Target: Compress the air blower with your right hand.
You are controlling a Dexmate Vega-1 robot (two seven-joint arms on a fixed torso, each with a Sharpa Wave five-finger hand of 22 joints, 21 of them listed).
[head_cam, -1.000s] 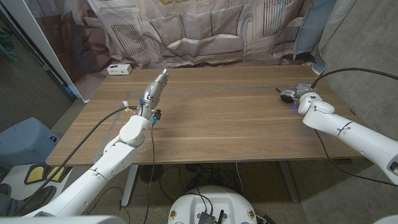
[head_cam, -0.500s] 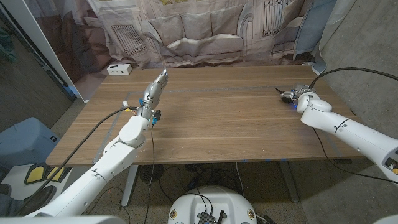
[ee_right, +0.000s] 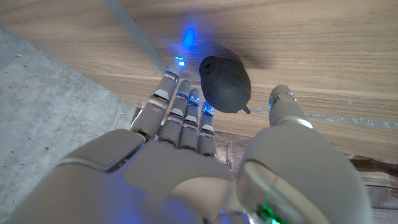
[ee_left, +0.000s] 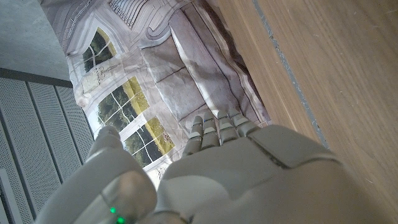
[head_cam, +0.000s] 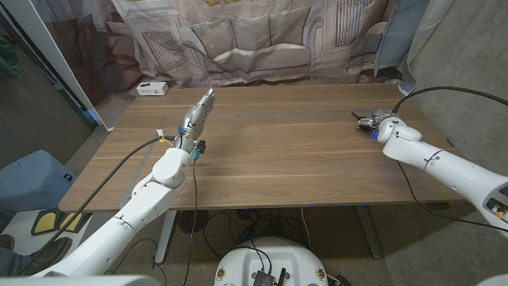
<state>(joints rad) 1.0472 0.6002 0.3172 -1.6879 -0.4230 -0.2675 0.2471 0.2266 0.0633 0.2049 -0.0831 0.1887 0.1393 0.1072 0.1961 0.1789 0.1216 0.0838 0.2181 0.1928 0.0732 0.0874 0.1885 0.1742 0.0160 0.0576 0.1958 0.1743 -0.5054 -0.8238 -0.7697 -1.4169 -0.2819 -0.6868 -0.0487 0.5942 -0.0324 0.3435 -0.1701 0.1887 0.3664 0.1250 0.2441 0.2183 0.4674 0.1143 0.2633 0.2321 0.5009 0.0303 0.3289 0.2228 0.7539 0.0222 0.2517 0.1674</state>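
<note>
The air blower is a dark grey rubber bulb with a short nozzle. It lies on the wooden table near the far right edge, where it shows as a small dark shape. My right hand is right beside it. In the right wrist view the bulb sits between the fingers and the thumb of my right hand, which are spread around it without closing on it. My left hand stands at the table's far left with fingers straight and holds nothing.
A small white box sits at the table's far left corner. A printed curtain hangs behind the table. A black cable arcs above my right arm. The table's right edge is close to the blower.
My right hand has crept a little toward the blower, and its forearm has shifted with it. The left arm has not moved.
</note>
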